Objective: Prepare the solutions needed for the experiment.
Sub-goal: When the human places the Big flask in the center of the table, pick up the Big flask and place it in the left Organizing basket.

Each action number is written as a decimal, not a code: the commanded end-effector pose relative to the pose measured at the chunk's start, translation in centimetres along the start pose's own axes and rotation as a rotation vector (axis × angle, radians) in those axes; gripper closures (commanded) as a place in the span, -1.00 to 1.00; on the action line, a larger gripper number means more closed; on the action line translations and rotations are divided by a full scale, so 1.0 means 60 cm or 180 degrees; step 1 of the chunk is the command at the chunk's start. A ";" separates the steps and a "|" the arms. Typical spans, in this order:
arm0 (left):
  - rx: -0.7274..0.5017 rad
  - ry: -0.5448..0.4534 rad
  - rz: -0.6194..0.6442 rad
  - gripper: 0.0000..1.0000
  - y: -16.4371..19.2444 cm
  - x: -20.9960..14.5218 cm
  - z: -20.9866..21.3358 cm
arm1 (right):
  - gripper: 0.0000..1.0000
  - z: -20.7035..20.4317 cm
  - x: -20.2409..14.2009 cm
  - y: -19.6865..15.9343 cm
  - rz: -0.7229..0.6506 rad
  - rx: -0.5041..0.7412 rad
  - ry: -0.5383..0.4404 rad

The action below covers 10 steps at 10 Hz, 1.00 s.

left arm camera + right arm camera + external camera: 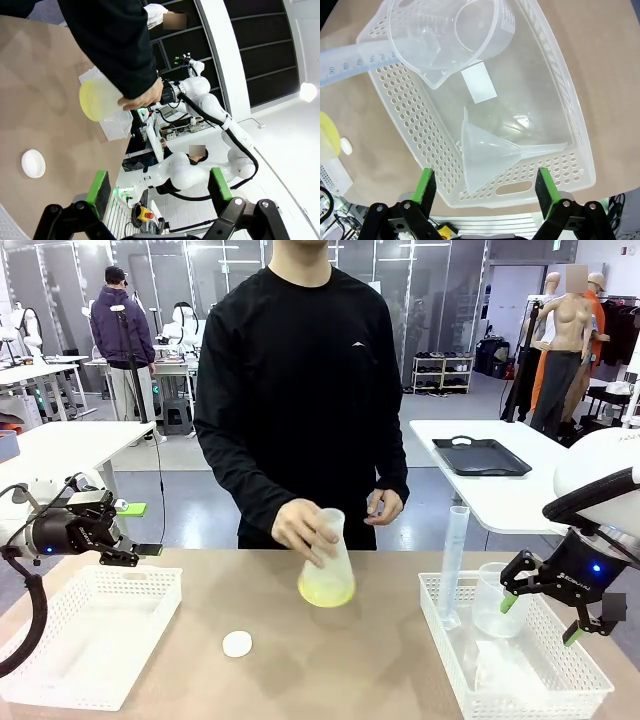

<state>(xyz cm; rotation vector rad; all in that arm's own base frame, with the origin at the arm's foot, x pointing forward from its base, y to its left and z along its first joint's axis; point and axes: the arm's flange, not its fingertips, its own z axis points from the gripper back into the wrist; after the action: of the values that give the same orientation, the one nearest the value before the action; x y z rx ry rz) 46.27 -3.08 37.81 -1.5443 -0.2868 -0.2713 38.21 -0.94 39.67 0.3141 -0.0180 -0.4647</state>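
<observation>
The solutions (325,593) show as a little pale yellow-green liquid in the bottom of a frosted flask (335,575). The flask is tilted at mid-bench and held near its neck by the person's hand (303,530). At far left, the left claw (140,530) is spread wide and empty, near the far edge of a white basket (140,573). A white disc (237,643) lies on the bench (380,660) between that basket and the flask. Right of the flask, a second basket (560,690) holds a tall cylinder (456,560), a beaker (490,605) and a funnel (490,155). Over it hangs the right claw (540,620), fingers wide apart, gripping nothing.
</observation>
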 end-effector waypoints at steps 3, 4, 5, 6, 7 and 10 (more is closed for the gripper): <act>-0.0012 -0.0016 -0.0005 -1.00 -0.004 -0.001 -0.001 | -1.00 0.029 -0.041 0.036 0.0335 0.0288 -0.0044; -0.0012 -0.0016 -0.0005 -1.00 -0.004 -0.001 -0.001 | -1.00 0.039 -0.052 0.049 0.0429 0.0447 -0.0019; -0.0012 -0.0016 -0.0005 -1.00 -0.004 -0.001 -0.001 | -1.00 0.047 -0.055 0.058 0.0537 0.0675 0.0118; -0.0012 -0.0016 -0.0005 -1.00 -0.004 -0.001 -0.001 | -1.00 0.054 -0.053 0.065 0.0592 0.0960 0.0279; -0.0012 -0.0016 -0.0005 -1.00 -0.004 -0.001 -0.001 | -1.00 0.064 -0.049 0.070 0.0685 0.1328 0.0618; -0.0012 -0.0016 -0.0005 -1.00 -0.004 -0.001 -0.001 | -1.00 0.080 -0.035 0.070 0.0907 0.2119 0.0879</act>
<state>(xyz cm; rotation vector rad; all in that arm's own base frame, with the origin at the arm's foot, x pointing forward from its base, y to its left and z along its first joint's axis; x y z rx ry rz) 46.27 -3.08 37.81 -1.5443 -0.2868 -0.2713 36.52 3.01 46.28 0.9354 0.0274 -0.1416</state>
